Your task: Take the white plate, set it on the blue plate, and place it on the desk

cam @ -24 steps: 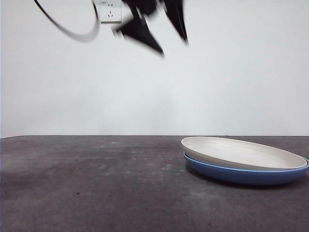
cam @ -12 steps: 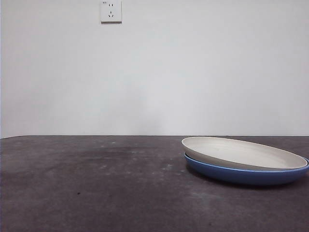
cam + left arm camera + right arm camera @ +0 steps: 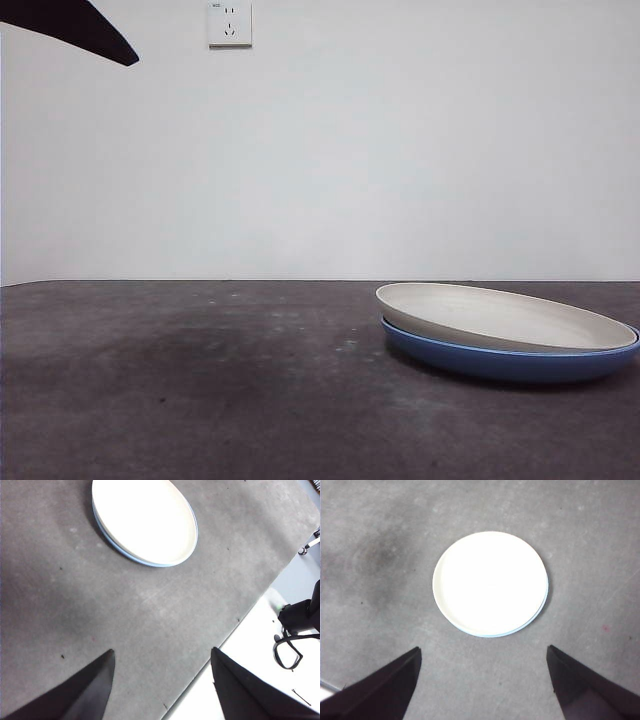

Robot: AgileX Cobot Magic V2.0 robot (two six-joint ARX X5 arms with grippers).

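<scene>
No readable text, label, brand or number shows in any view; the wall socket [image 3: 229, 23] at the upper left of the front view carries a tiny dark mark, too small to read.

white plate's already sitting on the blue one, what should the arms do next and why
Probably the right arm should come down and close on the stacked plates, as they still have to be put in place on the desk. The white plate rests nested on the blue plate, which sits on the desk. The left gripper and right gripper are both open, empty and high above the stack, so the stacking looks done.
</scene>
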